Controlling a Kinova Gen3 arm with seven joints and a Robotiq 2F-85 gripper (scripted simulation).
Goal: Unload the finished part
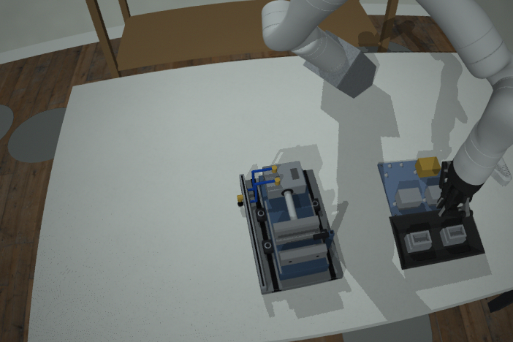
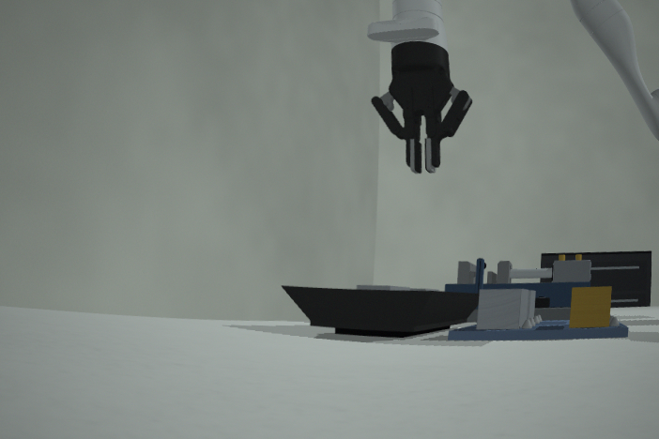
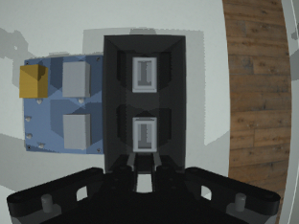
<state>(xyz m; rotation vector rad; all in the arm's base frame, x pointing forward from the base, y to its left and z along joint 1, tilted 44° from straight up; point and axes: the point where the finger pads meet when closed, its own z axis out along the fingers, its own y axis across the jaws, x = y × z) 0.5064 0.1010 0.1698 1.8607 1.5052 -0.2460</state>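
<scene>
Two grey blocks with a pocket on top lie side by side in the black outfeed tray (image 1: 436, 240), one on the left (image 1: 418, 240) and one on the right (image 1: 454, 234). In the wrist view both blocks (image 3: 145, 73) (image 3: 145, 134) sit flat in the tray (image 3: 145, 103). My gripper (image 2: 423, 168) hangs well above the tray (image 2: 376, 308), fingers almost together, with nothing between them. It also shows in the top view (image 1: 452, 211) and in the wrist view (image 3: 145, 180). The vise (image 1: 291, 229) stands at the table's middle, and I see no block between its jaws.
A blue fixture plate (image 1: 409, 187) behind the tray carries grey blank blocks (image 1: 408, 197) and a yellow block (image 1: 427, 166). The table's front edge runs close by the tray. A wooden bench stands behind the table.
</scene>
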